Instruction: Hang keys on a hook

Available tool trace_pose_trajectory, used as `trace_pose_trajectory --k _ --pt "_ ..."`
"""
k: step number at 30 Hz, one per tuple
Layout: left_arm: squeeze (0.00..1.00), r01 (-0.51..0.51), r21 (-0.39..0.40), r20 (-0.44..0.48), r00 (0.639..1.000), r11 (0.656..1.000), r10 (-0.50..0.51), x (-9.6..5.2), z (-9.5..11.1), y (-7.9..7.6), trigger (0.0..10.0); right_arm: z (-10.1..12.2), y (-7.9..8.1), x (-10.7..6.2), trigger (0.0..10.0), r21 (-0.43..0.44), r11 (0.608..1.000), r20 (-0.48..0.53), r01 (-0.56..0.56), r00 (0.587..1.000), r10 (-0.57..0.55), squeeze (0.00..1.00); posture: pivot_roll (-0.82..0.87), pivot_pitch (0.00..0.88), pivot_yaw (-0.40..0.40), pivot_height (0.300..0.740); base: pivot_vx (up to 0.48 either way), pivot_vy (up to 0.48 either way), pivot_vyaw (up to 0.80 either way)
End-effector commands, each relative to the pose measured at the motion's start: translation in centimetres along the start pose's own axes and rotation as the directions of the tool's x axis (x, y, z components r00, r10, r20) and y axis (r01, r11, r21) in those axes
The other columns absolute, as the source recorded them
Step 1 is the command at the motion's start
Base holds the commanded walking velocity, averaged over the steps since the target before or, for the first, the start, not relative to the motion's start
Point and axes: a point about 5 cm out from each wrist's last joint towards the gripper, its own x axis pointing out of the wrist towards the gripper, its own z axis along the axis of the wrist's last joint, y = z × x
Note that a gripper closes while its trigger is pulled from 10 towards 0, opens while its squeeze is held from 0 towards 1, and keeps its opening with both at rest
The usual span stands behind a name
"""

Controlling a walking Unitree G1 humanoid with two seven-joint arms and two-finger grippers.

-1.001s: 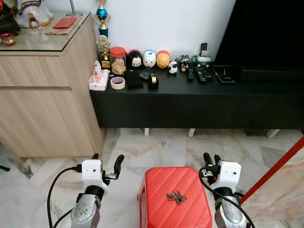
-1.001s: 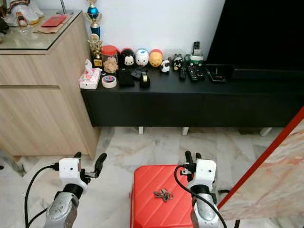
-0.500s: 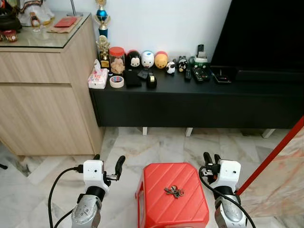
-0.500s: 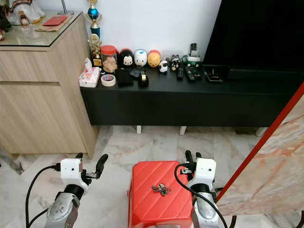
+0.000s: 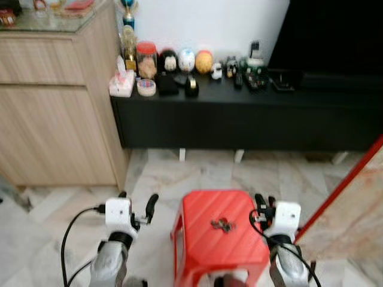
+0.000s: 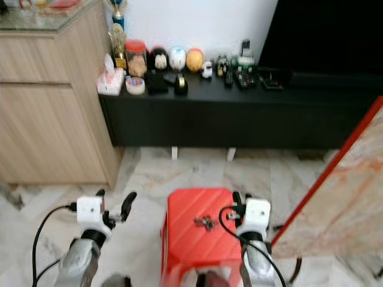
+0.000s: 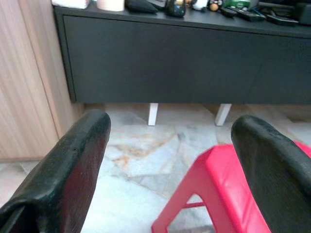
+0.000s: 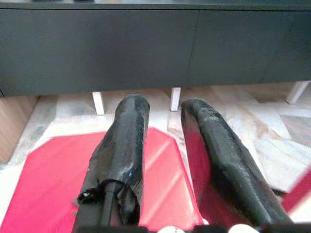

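You are looking down over a red plastic stool (image 5: 218, 236) standing on a marble floor (image 5: 179, 179), with a low black TV cabinet (image 5: 251, 119) against the wall beyond it. The keys (image 5: 222, 225) lie loose on the stool's top, a small dark bunch near its middle and a little toward your right side. Their long axis looks roughly crosswise to your line of sight, though the bunch is too small and blurred to be sure.

Your right gripper (image 5: 263, 202) hovers just beside the stool's right edge, level with the keys; in its wrist view the red seat sits directly under the fingers (image 8: 121, 145), which are a narrow gap apart and hold nothing. The keys lie to the left of this gripper, near it. Your left gripper (image 5: 136, 205) hangs over bare floor off the stool's left edge, fingers spread wide and empty, farther from the keys.

So the right arm is the nearer one, and a short reach inward and down over the seat looks like what the pickup needs. I can make out no hook.
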Motion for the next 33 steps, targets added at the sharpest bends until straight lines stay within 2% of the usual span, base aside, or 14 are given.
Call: trace_pose_trajectory --k 1,15,18,20,33 --pt "0.0 0.013 0.0 0.003 1.0 1.0 -0.013 0.09 0.25 -0.36 10.0 0.08 -0.24 0.12 10.0 -0.005 1.0 0.0 -0.001 1.0 0.001 0.0 0.0 0.024 -0.107 0.627 0.0 0.0 0.0" --pt "0.0 0.023 -0.005 0.008 1.0 1.0 -0.023 0.38 0.54 -0.7 10.0 -0.27 0.31 0.13 10.0 -0.026 0.999 -0.012 -0.043 0.999 0.043 0.0 0.0 0.026 -0.106 0.627 0.0 0.0 0.0" --pt "0.0 0.021 -0.005 0.008 1.0 1.0 -0.021 0.37 0.58 -0.7 10.0 -0.32 0.3 0.09 10.0 -0.027 0.998 -0.013 -0.048 0.999 0.047 0.0 0.0 0.027 -0.105 0.627 0.0 0.0 0.8" --pt "0.0 0.02 -0.006 0.005 1.0 1.0 -0.02 0.34 0.56 -0.69 10.0 -0.44 0.32 0.08 10.0 -0.002 0.999 -0.019 -0.045 0.999 0.045 0.0 0.0 0.027 -0.106 0.627 0.268 0.0 0.4" --pt "0.0 0.019 -0.005 0.002 1.0 1.0 -0.019 0.26 0.53 -0.6 10.0 -0.53 0.27 0.07 10.0 -0.016 0.999 -0.023 -0.037 0.999 0.036 0.0 0.0 0.03 -0.105 0.627 0.349 0.0 0.0"
